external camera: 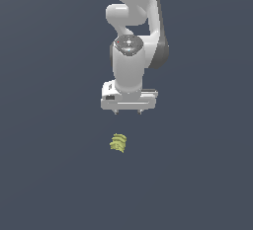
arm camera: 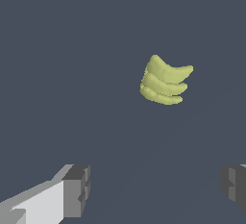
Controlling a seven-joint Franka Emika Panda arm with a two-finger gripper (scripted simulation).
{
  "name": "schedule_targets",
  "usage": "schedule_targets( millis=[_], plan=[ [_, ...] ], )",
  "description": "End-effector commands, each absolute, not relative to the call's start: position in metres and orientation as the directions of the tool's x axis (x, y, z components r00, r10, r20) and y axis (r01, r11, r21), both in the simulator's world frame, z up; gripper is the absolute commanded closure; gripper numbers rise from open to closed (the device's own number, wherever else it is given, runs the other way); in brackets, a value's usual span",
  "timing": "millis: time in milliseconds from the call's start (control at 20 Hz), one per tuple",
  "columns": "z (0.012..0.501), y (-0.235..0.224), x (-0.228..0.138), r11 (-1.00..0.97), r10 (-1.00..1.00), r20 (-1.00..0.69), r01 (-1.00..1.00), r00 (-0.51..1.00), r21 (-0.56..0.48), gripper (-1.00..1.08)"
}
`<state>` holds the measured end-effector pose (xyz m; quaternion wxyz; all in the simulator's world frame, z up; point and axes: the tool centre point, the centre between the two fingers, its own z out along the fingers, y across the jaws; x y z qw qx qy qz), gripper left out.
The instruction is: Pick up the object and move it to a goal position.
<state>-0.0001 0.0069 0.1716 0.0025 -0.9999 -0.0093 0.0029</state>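
None of the task is done: the gripper [external camera: 128, 111] hangs wide open and empty above the object [external camera: 118, 143], which lies ungrasped; no goal marker shows.

In the exterior view, the object [external camera: 118, 143] is placed just below the frame's centre on the flat ground [external camera: 49, 174], directly beneath and apart from the gripper [external camera: 128, 111], which is hung from the arm [external camera: 133, 26] at upper centre.
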Motion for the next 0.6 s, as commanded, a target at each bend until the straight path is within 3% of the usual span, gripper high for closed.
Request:
schedule_targets(
  millis=[0, 550],
  plan=[
    [0.1716, 0.0069, -0.0001, -1.0, 0.019, -0.006, 0.019, 1.0, -0.005, -0.92],
    [0.1778, 0.0104, -0.0008, -1.0, 0.023, 0.012, 0.023, 1.0, 0.002, -0.92]
  ],
)
